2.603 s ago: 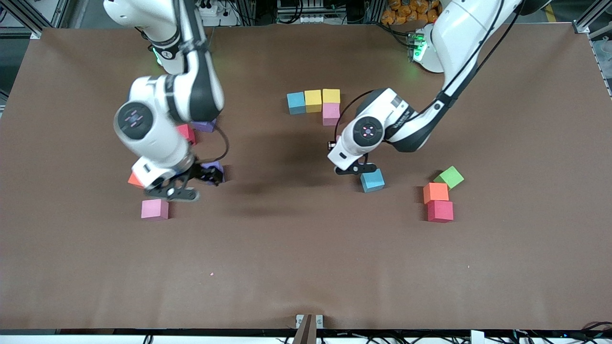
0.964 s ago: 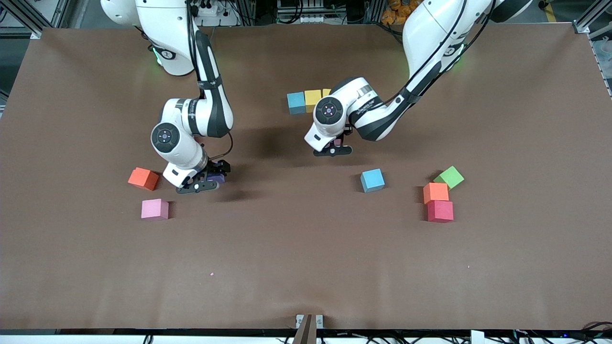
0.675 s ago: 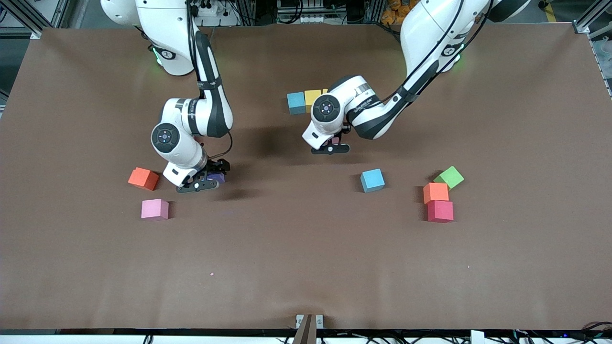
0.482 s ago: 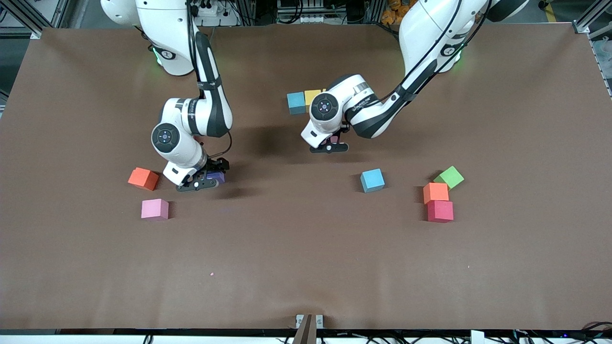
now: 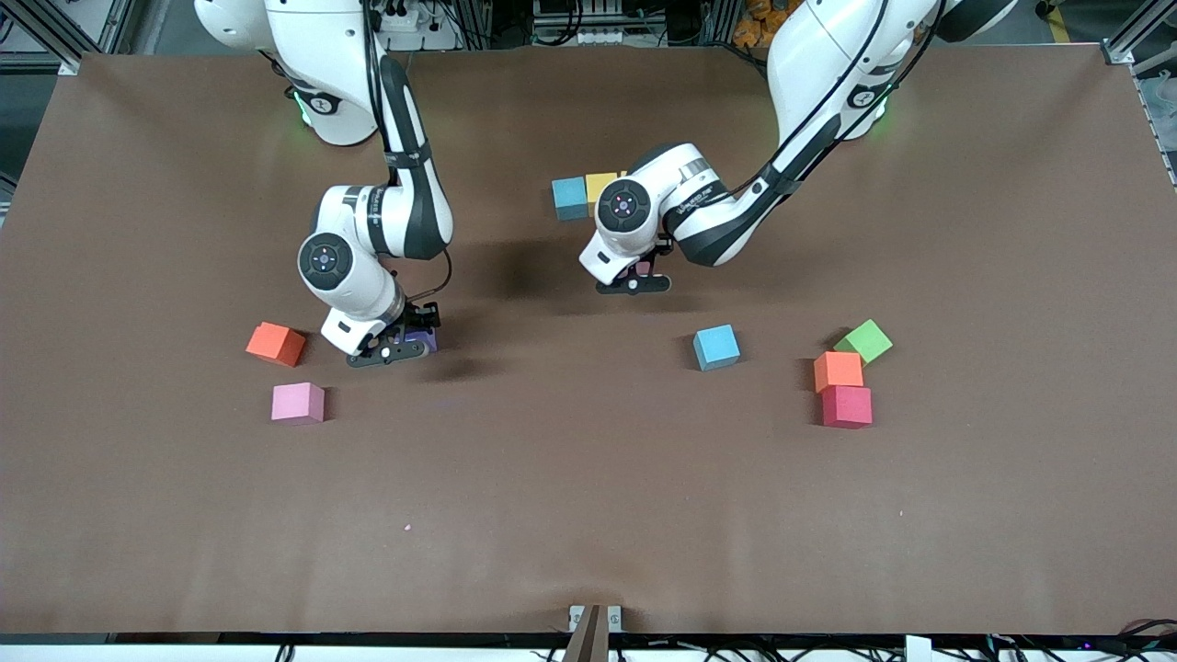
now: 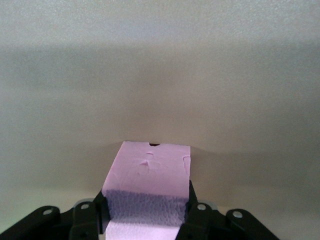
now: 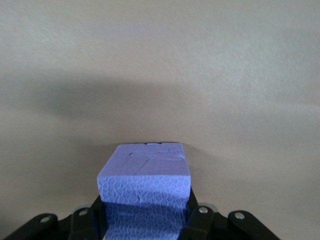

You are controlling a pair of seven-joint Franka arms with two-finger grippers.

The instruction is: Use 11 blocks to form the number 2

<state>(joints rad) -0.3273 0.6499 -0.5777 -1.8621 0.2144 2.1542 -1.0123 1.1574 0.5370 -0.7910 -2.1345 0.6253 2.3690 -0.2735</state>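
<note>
Right gripper [image 5: 394, 352] is down at table level toward the right arm's end, fingers clamped on the purple block [image 5: 418, 342]; the right wrist view shows that cube [image 7: 145, 192] pinched between both pads. Left gripper [image 5: 634, 280] is low near the middle of the table, clenched on a pink block [image 5: 642, 268]; the left wrist view confirms the pink cube [image 6: 147, 187] squeezed between its fingers, sitting at or just off the surface, can't tell which. The start of the number 2 is just farther from the front camera than the left gripper: a light blue block [image 5: 569, 197] touching a yellow block [image 5: 599, 187] in a row, the rest of that row hidden by the left arm's wrist. Loose pieces: orange block [image 5: 275, 343] and a second pink block [image 5: 297, 403] beside the right gripper, the pink one nearer the front camera. Toward the left arm's end: another light blue block [image 5: 716, 347] on its own, then a cluster with a green cube [image 5: 864, 341], a second orange block [image 5: 838, 370] and a red block [image 5: 846, 406], orange and red touching, red nearest the front camera.
</note>
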